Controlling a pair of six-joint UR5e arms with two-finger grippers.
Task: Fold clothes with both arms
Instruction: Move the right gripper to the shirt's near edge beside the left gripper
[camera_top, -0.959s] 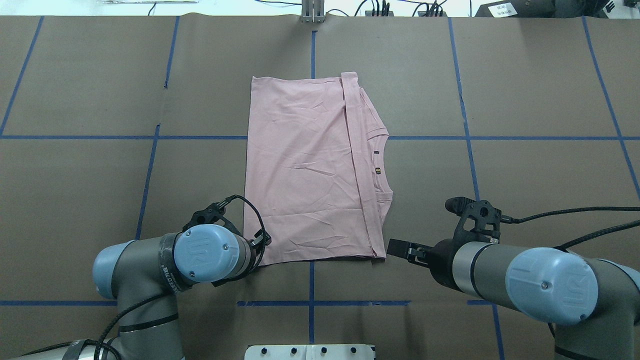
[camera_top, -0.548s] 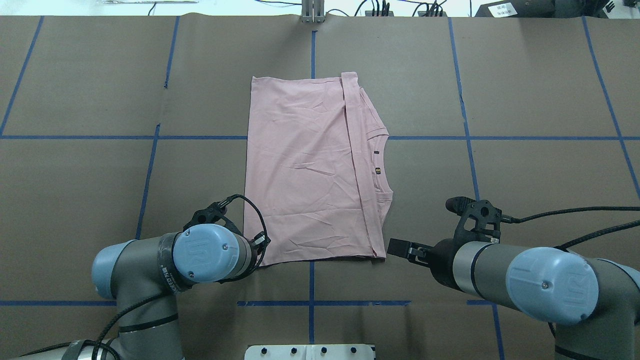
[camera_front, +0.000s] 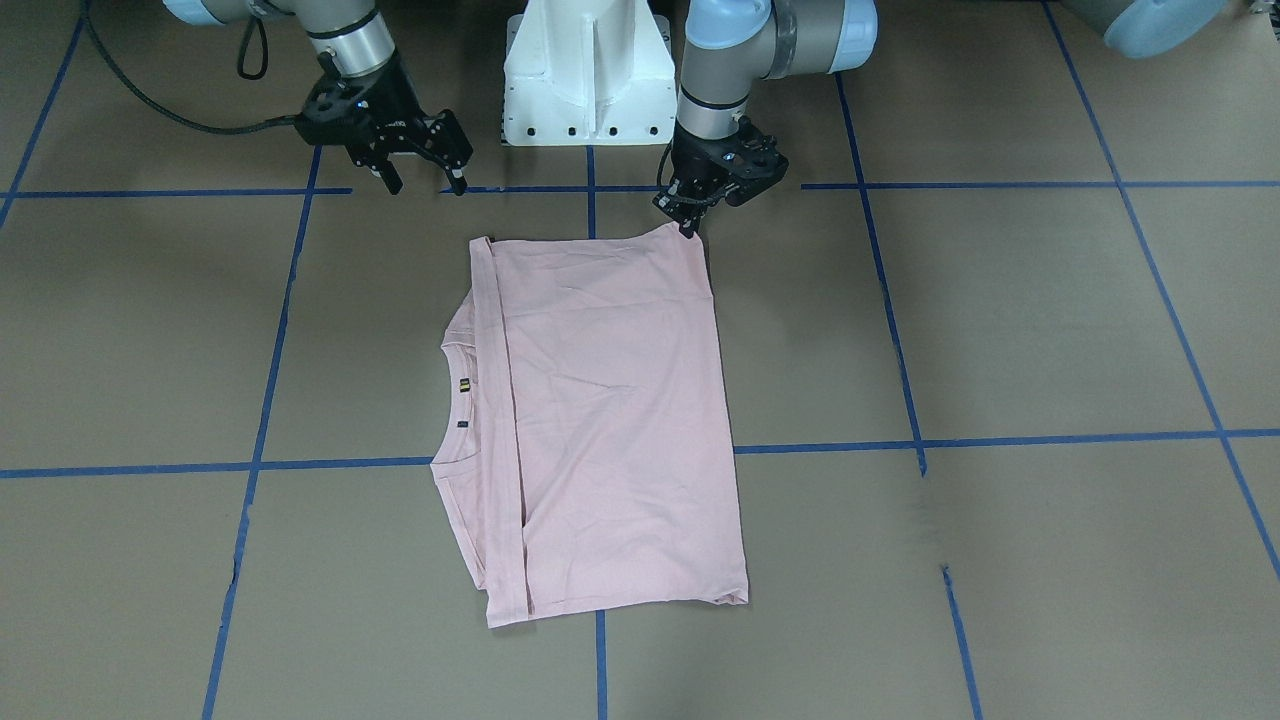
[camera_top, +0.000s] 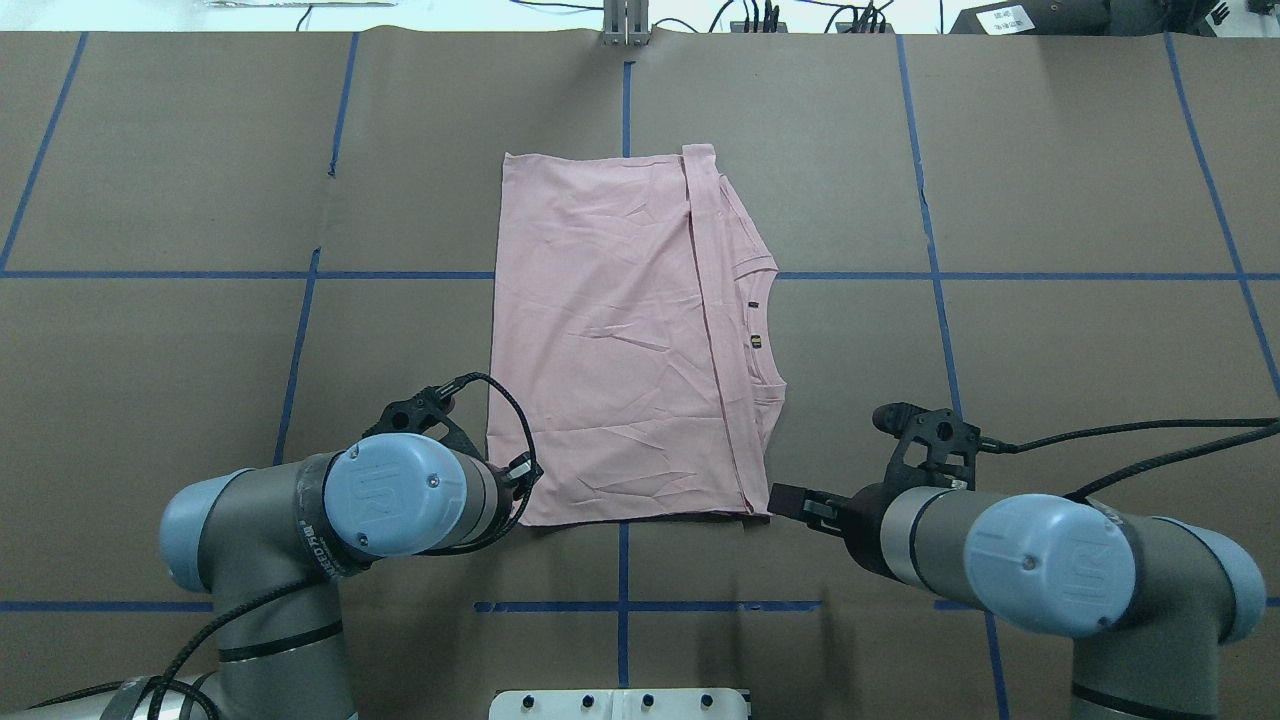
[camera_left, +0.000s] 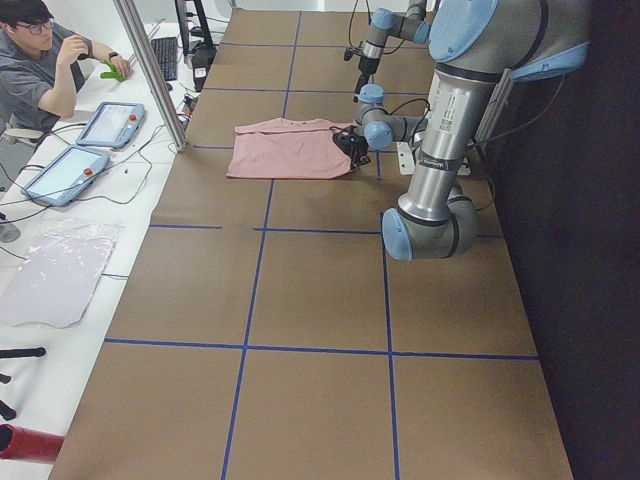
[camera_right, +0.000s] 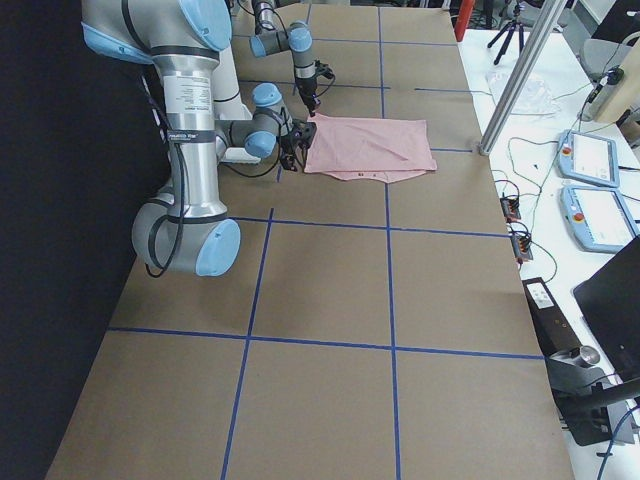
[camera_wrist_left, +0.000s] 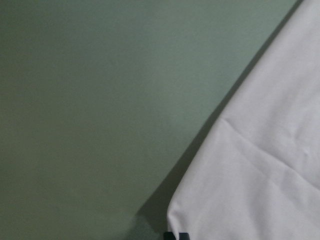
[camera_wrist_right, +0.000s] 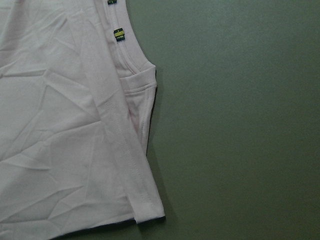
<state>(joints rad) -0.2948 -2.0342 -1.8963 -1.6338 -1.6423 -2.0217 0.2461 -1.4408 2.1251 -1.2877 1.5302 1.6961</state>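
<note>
Pink T-shirt (camera_top: 610, 340) folded on table (camera_top: 180, 180)

Flat, even overhead light outside; 2 wrist cams dimmer, green cast.
Exterior views are sharp, with only soft, short shadows on the brown table paper (camera_top: 150, 350). The strip beyond the table's far edge in the overhead view is blown out. Left wrist view is soft and out of focus: T-shirt (camera_wrist_left: 260, 175) reads near white, dark shadow band along its edge. Right wrist view is crisp: wrinkles and hem stitching legible, thin shadow under the hem.
</note>
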